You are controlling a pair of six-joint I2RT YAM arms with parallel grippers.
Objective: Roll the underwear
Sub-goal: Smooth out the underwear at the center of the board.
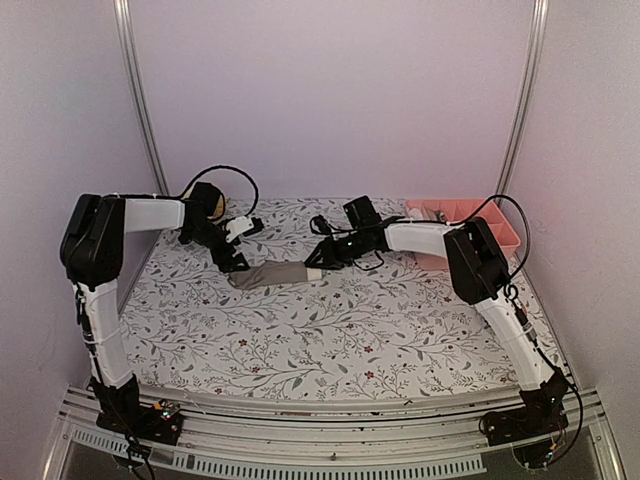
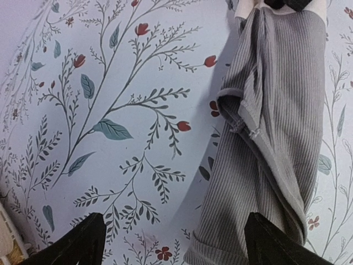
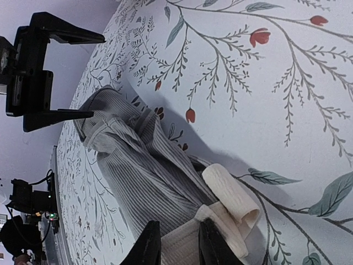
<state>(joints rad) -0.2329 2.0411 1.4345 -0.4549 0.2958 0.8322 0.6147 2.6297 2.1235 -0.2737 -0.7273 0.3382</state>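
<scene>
The underwear (image 1: 275, 273), a narrow folded strip, lay near the counter's (image 1: 350, 330) far edge, its cream waistband (image 3: 231, 193) under the partly open right claw (image 3: 179, 229), while the left claw (image 2: 175, 221) gaped empty over the opposite end.

The left arm (image 1: 100, 300) is rising from its base at the near left corner of the floral-patterned table (image 1: 330, 340). It is bending at a high elbow and reaching toward the far left area. The left gripper (image 2: 175, 218) is pointing down, its black fingers (image 2: 83, 240) standing wide apart. The right arm (image 1: 500, 320) is rising from the near right corner, folding at the elbow and stretching leftward toward the far middle. The right gripper (image 3: 179, 222) is lying low, its fingers (image 3: 148, 245) sitting close together, at the cream waistband of the taupe ribbed underwear (image 3: 149, 182).
</scene>
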